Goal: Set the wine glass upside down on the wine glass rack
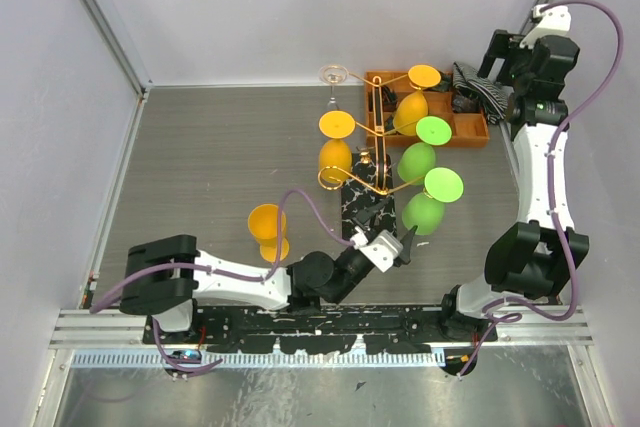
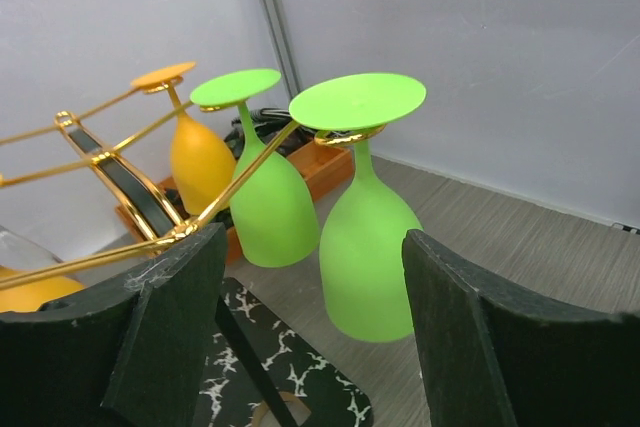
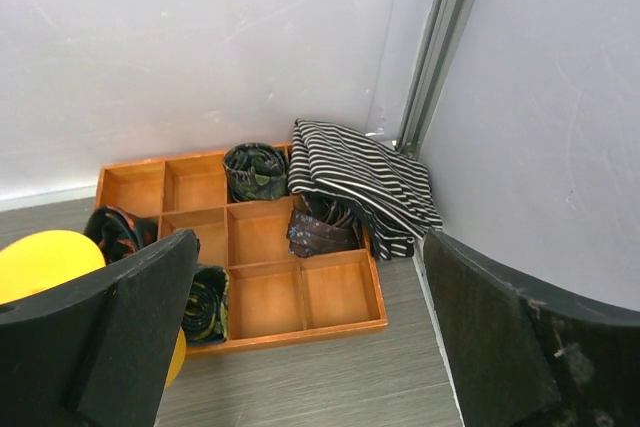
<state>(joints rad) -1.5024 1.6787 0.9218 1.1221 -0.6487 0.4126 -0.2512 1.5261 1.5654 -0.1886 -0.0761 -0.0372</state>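
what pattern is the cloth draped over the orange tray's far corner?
Black-and-white stripes. The cloth shows best in the right wrist view.

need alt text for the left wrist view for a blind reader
A near green wine glass, a second green wine glass and an orange wine glass hang upside down by their round feet from a gold wire rack over its black-and-white marbled base. The left gripper stands open and empty in front.
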